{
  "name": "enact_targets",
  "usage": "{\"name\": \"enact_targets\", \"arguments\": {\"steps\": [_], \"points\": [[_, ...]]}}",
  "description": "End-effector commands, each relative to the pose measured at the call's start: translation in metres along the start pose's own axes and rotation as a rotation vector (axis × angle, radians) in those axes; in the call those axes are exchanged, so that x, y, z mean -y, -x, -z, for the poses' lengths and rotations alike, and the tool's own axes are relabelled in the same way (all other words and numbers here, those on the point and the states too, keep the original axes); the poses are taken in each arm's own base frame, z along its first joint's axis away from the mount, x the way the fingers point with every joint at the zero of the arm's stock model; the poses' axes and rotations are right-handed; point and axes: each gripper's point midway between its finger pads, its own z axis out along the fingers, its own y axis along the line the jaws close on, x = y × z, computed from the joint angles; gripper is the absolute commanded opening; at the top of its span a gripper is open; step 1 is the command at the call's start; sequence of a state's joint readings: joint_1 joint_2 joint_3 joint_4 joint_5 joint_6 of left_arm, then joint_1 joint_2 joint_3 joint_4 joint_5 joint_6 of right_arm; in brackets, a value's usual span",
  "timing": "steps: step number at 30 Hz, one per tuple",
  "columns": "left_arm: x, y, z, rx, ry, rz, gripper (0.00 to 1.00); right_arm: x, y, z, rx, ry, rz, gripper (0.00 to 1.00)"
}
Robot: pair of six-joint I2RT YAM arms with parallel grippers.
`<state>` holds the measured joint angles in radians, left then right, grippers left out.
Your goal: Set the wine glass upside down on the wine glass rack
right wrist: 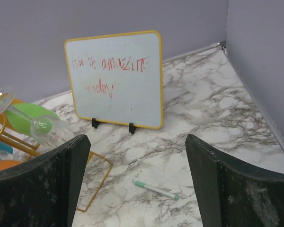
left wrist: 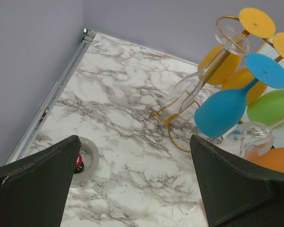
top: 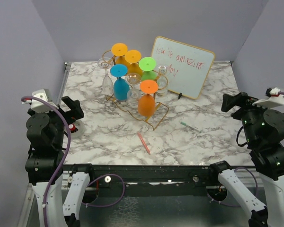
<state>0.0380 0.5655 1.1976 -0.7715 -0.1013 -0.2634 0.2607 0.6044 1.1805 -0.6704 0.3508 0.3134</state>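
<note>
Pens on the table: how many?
2: a red pen in front of the gold rack, a green pen in front of the whiteboard. Others may hide behind the rack.

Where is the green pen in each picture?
Top view: the green pen lies right of the gold rack, below the whiteboard.
Left wrist: not in it.
Right wrist: bottom middle, before the whiteboard.
Shared landmark: the gold rack, in all three.
</note>
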Motion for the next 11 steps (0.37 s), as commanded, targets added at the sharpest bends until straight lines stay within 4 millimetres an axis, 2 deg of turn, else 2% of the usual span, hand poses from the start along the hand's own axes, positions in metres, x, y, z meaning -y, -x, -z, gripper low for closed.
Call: {"name": "enact_targets", "arguments": {"steps": [1,6,11], "points": [[-0.01,-0.002,0.001,-0.036,0.056,-0.022,0.99,0.02,0.009,0.016,0.015,-0.073,0.079,0.88],[-0.009,0.006,0.004,-0.021,0.061,-0.018,0.99,0.019,0.019,0.024,0.044,-0.056,0.079,0.89],[-0.011,0.002,0.001,-0.041,0.075,-0.019,0.99,0.019,0.019,0.024,0.036,-0.056,0.095,0.89]]}}
